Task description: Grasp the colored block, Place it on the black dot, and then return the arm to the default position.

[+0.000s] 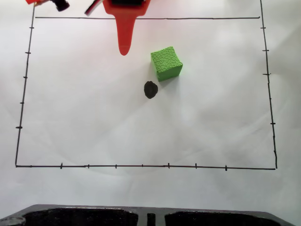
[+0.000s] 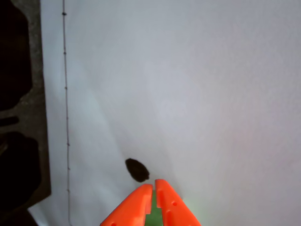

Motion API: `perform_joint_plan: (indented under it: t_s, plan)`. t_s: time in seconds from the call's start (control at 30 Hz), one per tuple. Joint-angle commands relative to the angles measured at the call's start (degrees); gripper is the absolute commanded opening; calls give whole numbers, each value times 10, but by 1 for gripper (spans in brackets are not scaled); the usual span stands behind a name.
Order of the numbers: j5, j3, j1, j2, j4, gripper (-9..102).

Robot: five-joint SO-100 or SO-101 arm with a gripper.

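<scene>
The colored block [image 1: 166, 63], a bright green cube with a crackled surface, rests on the white paper in the fixed view, just up and right of the black dot [image 1: 150, 89], close to it but not on it. The orange arm [image 1: 126, 9] enters from the top edge. Its gripper [image 1: 123, 49] points down, left of the block and clear of it. In the wrist view the gripper [image 2: 154, 186] is shut and holds nothing, its fingertips nearly touching. The black dot [image 2: 137, 170] lies just beyond the tips. A faint sliver of green [image 2: 149, 219] shows between the fingers at the bottom edge.
A thin black border with tick marks [image 1: 141, 165] frames the paper. A black moulded tray [image 1: 150, 217] lies along the bottom edge of the fixed view and shows as the dark tray [image 2: 19, 94] at the left of the wrist view. A black part [image 1: 61, 4] sits at the top left.
</scene>
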Motion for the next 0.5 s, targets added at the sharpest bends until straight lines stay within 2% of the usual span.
perform_joint_plan:
  t_s: [0.0,0.2,0.47]
  plan:
    - [4,-3,4,8,-5,0]
    - [22,-8,4,5,7,0]
    - [-18,-61,0,-62,20,0]
